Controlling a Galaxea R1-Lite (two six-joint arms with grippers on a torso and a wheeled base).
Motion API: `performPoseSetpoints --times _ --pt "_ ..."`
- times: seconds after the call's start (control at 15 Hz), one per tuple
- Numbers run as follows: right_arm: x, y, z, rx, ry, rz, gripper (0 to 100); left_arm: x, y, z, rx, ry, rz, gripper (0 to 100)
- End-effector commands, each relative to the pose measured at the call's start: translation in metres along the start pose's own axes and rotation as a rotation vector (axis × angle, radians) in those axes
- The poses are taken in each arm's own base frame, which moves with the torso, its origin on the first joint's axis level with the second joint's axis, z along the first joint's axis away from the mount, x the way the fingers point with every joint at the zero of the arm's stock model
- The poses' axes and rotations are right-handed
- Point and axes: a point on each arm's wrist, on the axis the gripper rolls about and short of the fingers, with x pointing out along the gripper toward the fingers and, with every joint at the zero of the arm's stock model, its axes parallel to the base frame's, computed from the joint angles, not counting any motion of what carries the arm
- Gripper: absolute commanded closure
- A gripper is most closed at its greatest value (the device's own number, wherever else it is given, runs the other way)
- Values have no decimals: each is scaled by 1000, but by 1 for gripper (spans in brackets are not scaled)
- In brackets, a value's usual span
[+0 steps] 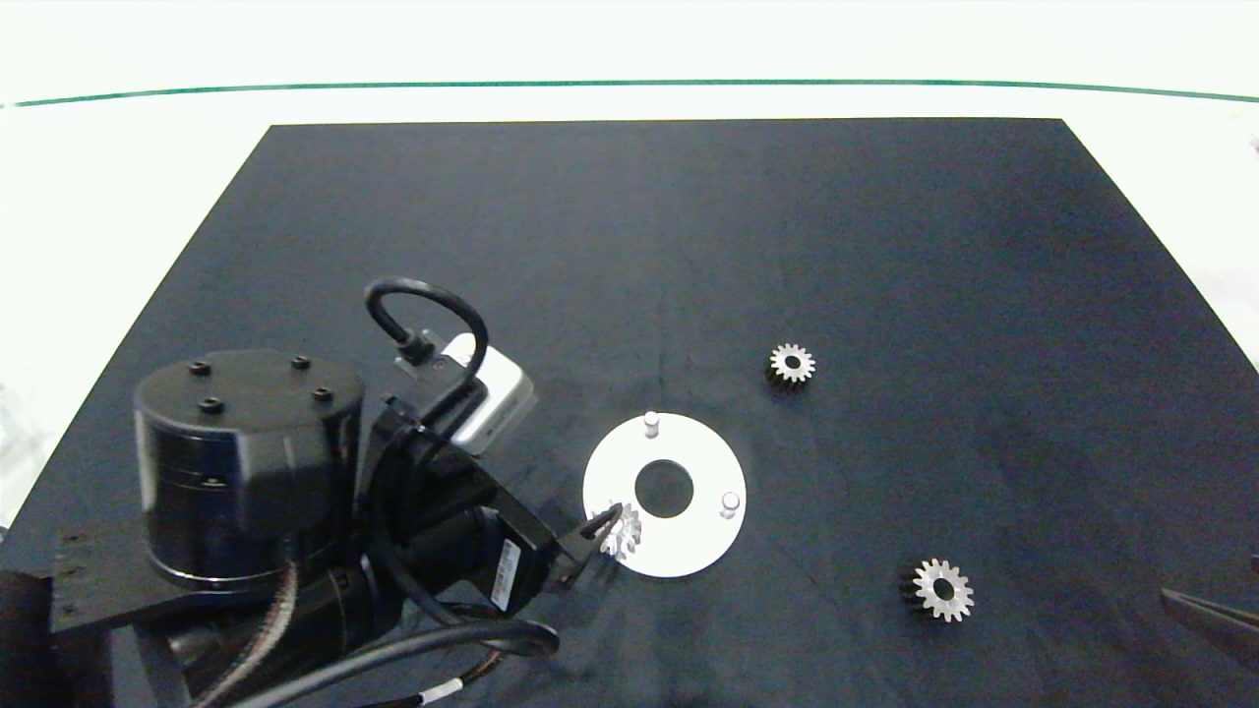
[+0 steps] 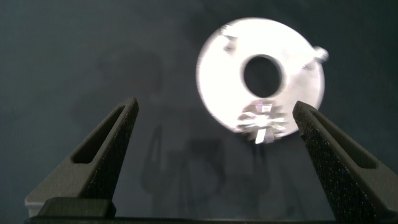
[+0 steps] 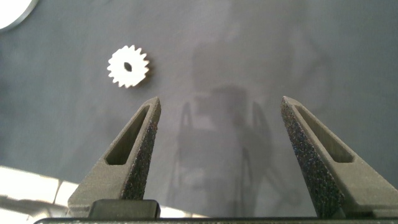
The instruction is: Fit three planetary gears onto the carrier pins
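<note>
Left gripper (image 1: 602, 541): fingers apart, at disc's (image 1: 689, 551) near-left edge
Seated gear (image 1: 620, 529): 1 on disc, between left fingertips
Loose gears: 2 (image 1: 791, 365) (image 1: 942, 589)
Bare pins: 2 (image 1: 650, 423) (image 1: 729, 504)
Right gripper (image 3: 217, 155): fingers apart, beside loose gear
Writing: arm label unreadable

A white table (image 1: 118, 177) carries a large black mat (image 1: 629, 246) that covers most of it. On the mat lie a flat white ring-shaped disc (image 1: 693, 546) near the middle and two loose silvery gears, one (image 1: 791, 365) just beyond the disc and one (image 1: 942, 590) well off towards the right edge.
</note>
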Motion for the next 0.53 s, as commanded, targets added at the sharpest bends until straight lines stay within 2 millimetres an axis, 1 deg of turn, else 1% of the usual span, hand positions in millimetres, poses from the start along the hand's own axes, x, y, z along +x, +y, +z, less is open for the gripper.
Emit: performPoseSetpoints --times 0.07,0.27,0.33,0.4,0.53 --pt "12 7 -2 -43 63 72 24 -42 22 11 -39 -70 62 0" --pt "26 14 -1 -77 122 123 24 -78 28 9 -80 -51 59 0" --pt "32 15 0 -81 147 123 24 -87 30 8 -88 -60 65 0" --pt "37 15 0 -82 170 124 24 -93 32 9 -92 -74 71 0" --pt "46 16 1 -118 193 125 24 -98 36 13 -122 -106 90 0"
